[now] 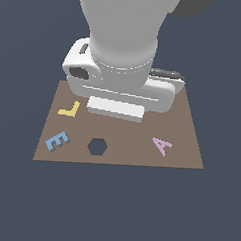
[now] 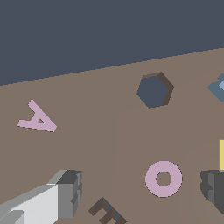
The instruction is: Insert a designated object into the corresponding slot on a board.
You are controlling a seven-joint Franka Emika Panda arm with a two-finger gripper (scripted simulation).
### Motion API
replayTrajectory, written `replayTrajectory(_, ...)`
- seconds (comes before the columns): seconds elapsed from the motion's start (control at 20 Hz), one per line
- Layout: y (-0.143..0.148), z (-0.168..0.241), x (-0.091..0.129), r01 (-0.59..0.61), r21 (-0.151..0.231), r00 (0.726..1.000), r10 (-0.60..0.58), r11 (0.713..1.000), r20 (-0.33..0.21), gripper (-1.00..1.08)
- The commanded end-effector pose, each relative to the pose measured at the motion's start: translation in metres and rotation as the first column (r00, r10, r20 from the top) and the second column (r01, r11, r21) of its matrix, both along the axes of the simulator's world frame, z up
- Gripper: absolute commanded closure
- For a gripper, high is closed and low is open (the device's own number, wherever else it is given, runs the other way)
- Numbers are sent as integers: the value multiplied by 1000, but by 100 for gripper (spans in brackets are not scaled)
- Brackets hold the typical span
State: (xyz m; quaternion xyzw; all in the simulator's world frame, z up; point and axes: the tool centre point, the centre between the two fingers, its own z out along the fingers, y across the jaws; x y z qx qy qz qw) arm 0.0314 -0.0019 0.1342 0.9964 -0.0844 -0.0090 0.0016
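The light-blue E block (image 1: 57,140) lies flat on the brown board (image 1: 183,157) near its front corner at the exterior view's left. In the wrist view only a corner of the E block (image 2: 218,87) shows at the frame edge. The dark E-shaped slot (image 2: 107,213) shows partly at the wrist frame's edge, close to one grey finger (image 2: 65,192). My gripper (image 2: 141,189) is open and empty, held above the board's middle. In the exterior view the hand's body (image 1: 115,108) hides the fingers and the slot.
A yellow L (image 1: 69,110) lies behind the blue E. A dark hexagonal hole (image 1: 97,147) sits at the front middle, and a pink A (image 1: 162,144) at the exterior view's right. A pink ring (image 2: 163,178) lies on the board between the fingers in the wrist view.
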Motion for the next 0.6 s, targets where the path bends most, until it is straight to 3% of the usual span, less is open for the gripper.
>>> replayTrajectory(0.0,-15,-9,12,74,-1,997,-74,997,2,-92)
replayTrajectory(0.25,-54,-30,38,259,-3,966,-259,966,7,-92)
replayTrajectory(0.55,-105,-53,57,458,-2,889,-458,889,12,-92)
